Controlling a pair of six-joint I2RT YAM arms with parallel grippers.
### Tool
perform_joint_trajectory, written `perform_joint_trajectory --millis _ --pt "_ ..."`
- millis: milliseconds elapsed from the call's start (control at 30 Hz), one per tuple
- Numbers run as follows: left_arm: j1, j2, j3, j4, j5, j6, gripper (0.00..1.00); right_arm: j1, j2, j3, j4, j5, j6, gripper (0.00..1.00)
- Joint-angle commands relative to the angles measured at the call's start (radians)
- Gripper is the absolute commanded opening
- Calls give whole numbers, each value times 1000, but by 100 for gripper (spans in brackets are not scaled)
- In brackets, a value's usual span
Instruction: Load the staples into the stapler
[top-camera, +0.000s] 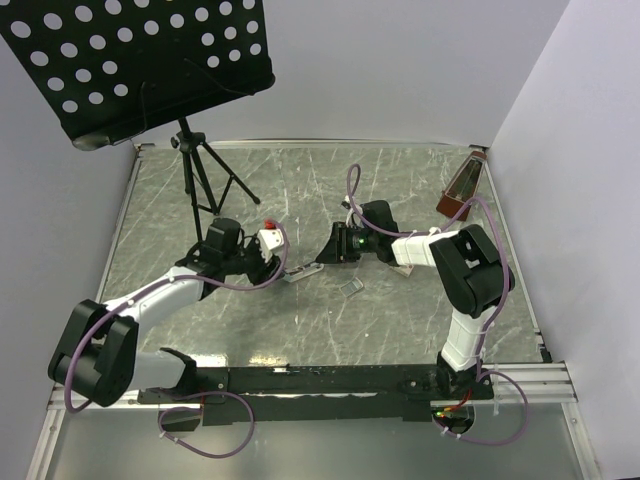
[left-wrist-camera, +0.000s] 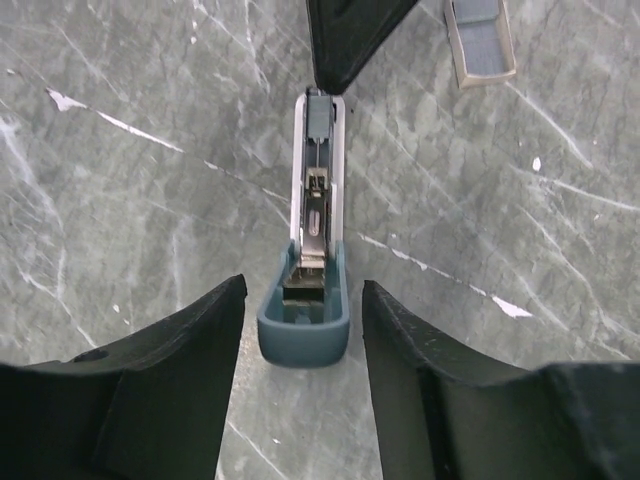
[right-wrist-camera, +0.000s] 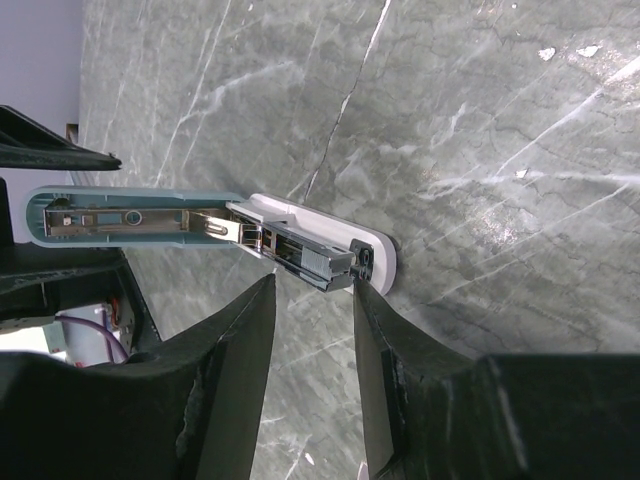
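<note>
Jaws parted on left gripper (left-wrist-camera: 303, 290) and right gripper (right-wrist-camera: 312, 290), straddling opposite ends of slim dark-blue stapler (left-wrist-camera: 305, 325), swung open flat. Tiny silvery-grey staples tray (left-wrist-camera: 480, 40) lies near stapler, ungrasped; next likely pinching stapler with left gripper, needing precise alignment.

The left gripper (left-wrist-camera: 302, 290) and right gripper (right-wrist-camera: 313, 285) flank the stapler (left-wrist-camera: 303, 320) at both ends. Bare worktop (top-camera: 300, 325) lies along its near side, and a tripod (top-camera: 205, 185) stands behind on the left.
</note>
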Motion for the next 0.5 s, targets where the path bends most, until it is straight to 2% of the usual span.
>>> perform_joint_trajectory --millis 0,67,400,467 --pt "-4 14 49 15 46 8 52 1 16 43 29 -9 4 43" --pt "-4 14 49 13 51 6 50 1 19 46 34 -12 5 42" --pt "-16 27 64 -7 55 8 27 3 37 54 36 -22 11 38" --pt "-19 28 74 -7 52 5 23 1 43 59 34 -25 10 34"
